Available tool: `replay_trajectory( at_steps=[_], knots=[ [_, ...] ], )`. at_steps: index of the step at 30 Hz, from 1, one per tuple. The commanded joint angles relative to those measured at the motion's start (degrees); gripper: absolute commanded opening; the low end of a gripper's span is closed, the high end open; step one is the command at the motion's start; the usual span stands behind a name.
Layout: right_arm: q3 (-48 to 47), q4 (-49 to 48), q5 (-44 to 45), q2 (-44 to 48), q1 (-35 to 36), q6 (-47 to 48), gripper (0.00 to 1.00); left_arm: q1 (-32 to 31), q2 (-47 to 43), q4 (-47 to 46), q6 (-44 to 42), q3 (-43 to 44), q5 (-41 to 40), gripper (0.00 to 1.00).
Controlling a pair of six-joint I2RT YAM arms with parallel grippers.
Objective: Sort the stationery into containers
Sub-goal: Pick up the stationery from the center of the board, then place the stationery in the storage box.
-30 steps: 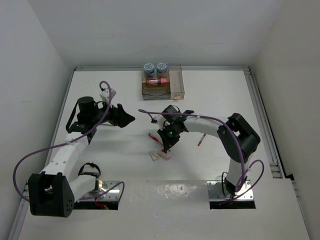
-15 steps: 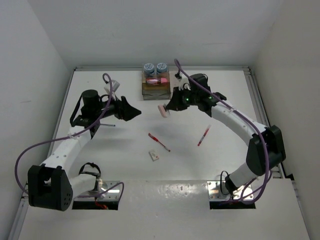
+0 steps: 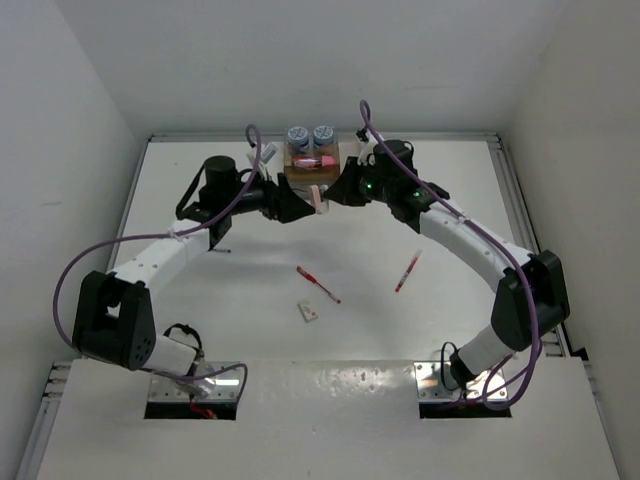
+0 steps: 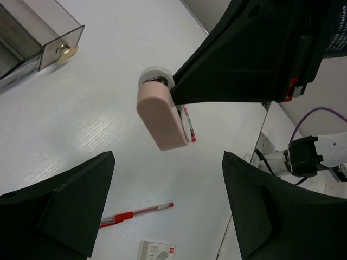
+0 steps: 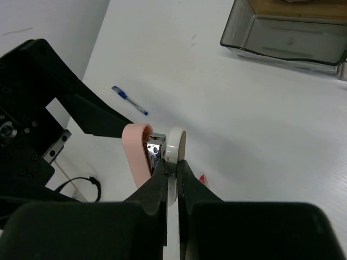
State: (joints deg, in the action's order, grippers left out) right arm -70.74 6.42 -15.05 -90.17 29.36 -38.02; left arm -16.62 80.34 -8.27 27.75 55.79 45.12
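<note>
Stationery is lying scattered on the white bench (image 3: 460,210): one red pen (image 3: 319,284) at the centre of the top view, a second red pen (image 3: 406,272) to its right, a small white eraser (image 3: 309,312) just below the first, and a blue pen (image 5: 130,101) showing at the left of the right wrist view. The right tool (image 3: 337,192) is pinching a pink-and-white chunky piece (image 3: 318,197), jaws closed tightly on it, and is holding it in the air just below the clear organiser (image 3: 355,178) at the top centre. The left tool (image 3: 293,201) is standing wide, gripping nothing, and is facing that piece from the left, close to it but apart. Two blue-grey patterned rolls (image 3: 298,136) are sitting side by side in the organiser's wide section, with a pink item (image 3: 312,160) lying just below them.
</note>
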Motion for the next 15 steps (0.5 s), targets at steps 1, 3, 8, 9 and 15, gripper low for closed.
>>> replay_trajectory(
  at_steps=[1,3,8,9,15],
  knots=[
    [-1.95,-4.13,0.11,-0.27,0.16,-3.29,0.0,-1.31,0.96,-3.07,0.64,3.97,-1.18,0.87],
    [-1.68,-4.39,0.02,-0.27,0.17,-3.64,0.0,-1.66,1.93,-2.89,0.82,5.81,-1.27,0.86],
    [-1.51,-5.01,-0.24,-0.27,0.17,-4.25,0.0,-2.54,4.04,-2.1,0.64,7.84,-2.4,0.82],
    [-1.51,-5.1,-0.33,-0.27,0.25,-4.26,0.0,-2.62,4.47,-2.1,0.55,7.93,-2.67,0.8],
    [-1.42,-5.27,-0.95,-0.01,0.17,-4.52,0.0,-3.59,5.36,-1.66,-0.41,8.63,-3.46,0.72]
  ],
)
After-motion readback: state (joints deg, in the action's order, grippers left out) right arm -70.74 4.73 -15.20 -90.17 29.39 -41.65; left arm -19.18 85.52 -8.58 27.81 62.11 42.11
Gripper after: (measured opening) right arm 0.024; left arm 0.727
